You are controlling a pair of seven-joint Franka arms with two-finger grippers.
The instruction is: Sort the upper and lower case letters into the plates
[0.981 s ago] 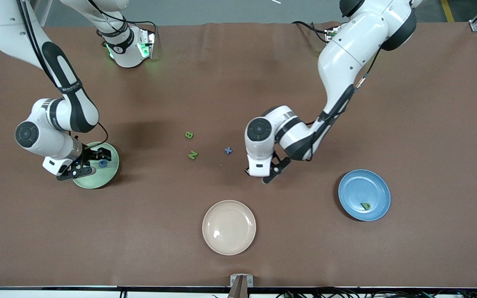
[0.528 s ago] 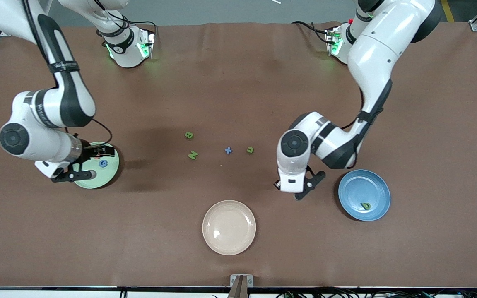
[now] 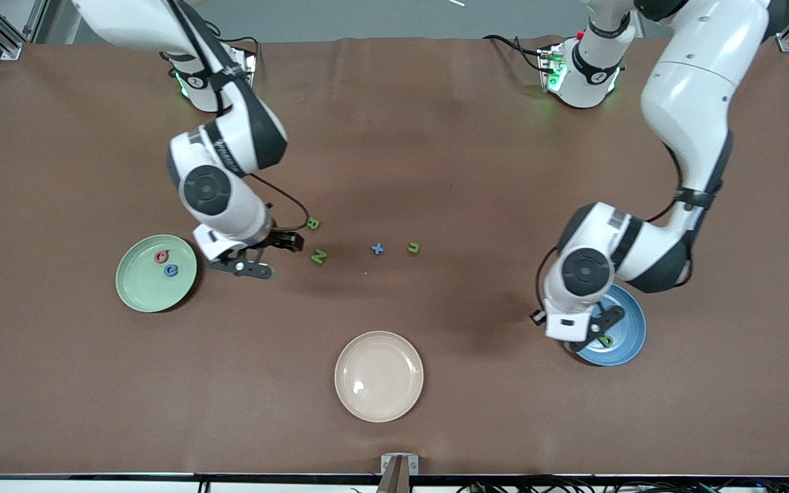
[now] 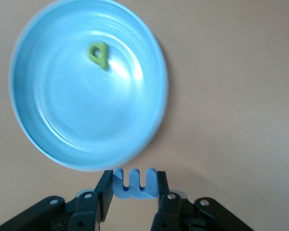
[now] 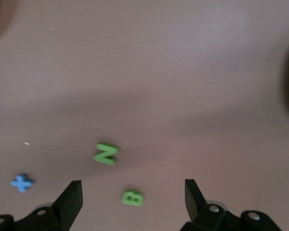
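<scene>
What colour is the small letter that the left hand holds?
Blue. The small chunky letter m sits between the left hand's fingers, clearest in the left wrist view.

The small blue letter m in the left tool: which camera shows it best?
The left wrist view: the chunky blue letter m fills the gap of the left tool, shut on it beside the round blue plate. The front view hides it under the wrist; the right wrist view misses it.
</scene>
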